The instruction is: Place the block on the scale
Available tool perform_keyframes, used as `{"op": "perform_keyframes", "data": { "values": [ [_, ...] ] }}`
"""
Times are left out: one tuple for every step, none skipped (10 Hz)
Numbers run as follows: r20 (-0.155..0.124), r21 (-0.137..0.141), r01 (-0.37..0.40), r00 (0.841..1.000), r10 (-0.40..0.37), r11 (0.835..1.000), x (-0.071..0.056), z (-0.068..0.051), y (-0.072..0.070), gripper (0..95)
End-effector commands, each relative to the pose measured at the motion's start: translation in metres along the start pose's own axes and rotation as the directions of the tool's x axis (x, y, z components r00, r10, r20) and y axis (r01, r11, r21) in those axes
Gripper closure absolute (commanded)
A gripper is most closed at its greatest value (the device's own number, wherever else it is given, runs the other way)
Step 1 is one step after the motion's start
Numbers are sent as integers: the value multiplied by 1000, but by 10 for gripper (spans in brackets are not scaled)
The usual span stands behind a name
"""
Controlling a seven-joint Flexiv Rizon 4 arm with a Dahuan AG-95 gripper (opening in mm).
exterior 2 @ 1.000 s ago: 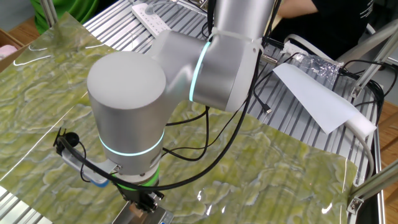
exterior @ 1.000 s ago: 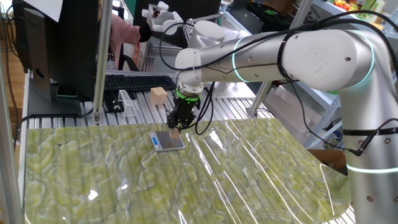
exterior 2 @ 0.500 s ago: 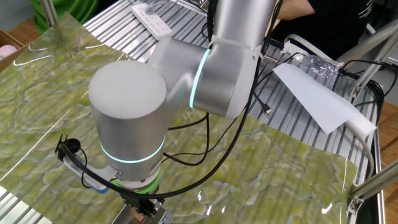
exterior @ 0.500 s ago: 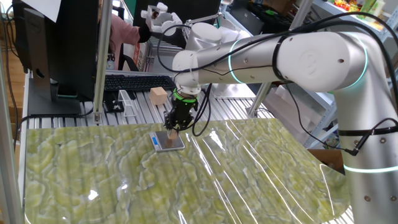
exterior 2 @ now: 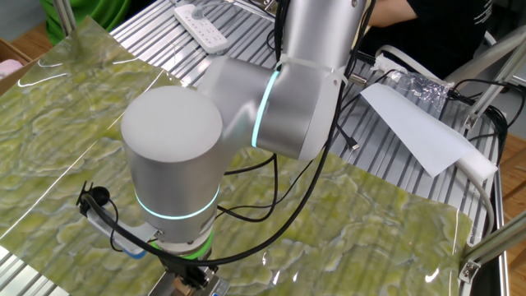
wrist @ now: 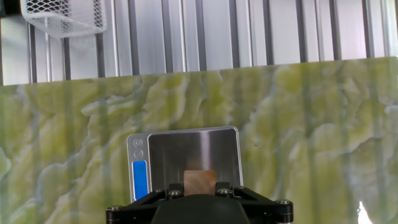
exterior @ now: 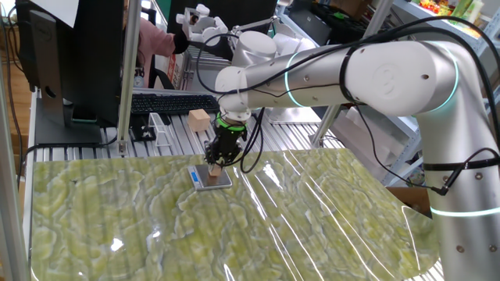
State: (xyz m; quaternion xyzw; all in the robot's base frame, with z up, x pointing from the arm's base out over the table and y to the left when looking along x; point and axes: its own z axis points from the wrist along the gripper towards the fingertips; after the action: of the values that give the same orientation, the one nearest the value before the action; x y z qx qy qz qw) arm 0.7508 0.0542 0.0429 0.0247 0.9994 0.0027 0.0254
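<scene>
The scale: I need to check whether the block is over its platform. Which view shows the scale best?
The hand view: the scale lies face-on, platform and blue strip plain, the block at its near edge. One fixed view shows it small beneath the end effector. The other fixed view shows only a corner at the bottom edge.

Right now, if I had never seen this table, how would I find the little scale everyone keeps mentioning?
Start at the green marbled mat covering the table and look to its far edge, right under the gripper. There lies the scale, a small flat square with a shiny silver platform. A blue strip along one side sets it apart from the pale wooden block behind it on the ribbed metal.
</scene>
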Motion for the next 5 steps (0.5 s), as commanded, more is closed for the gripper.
{"op": "perform_keyframes", "data": {
  "values": [
    [-1, 0, -2, 1000, 2, 1000, -1, 3, 1, 950],
    [-1, 0, -4, 1000, 4, 1000, -2, 3, 1, 950],
    [0, 0, -5, 1000, 5, 1000, -2, 3, 1, 950],
    [0, 0, -6, 1000, 6, 1000, -2, 3, 1, 950],
    [1, 0, -4, 1000, 4, 1000, -2, 3, 2, 950]
  ]
}}
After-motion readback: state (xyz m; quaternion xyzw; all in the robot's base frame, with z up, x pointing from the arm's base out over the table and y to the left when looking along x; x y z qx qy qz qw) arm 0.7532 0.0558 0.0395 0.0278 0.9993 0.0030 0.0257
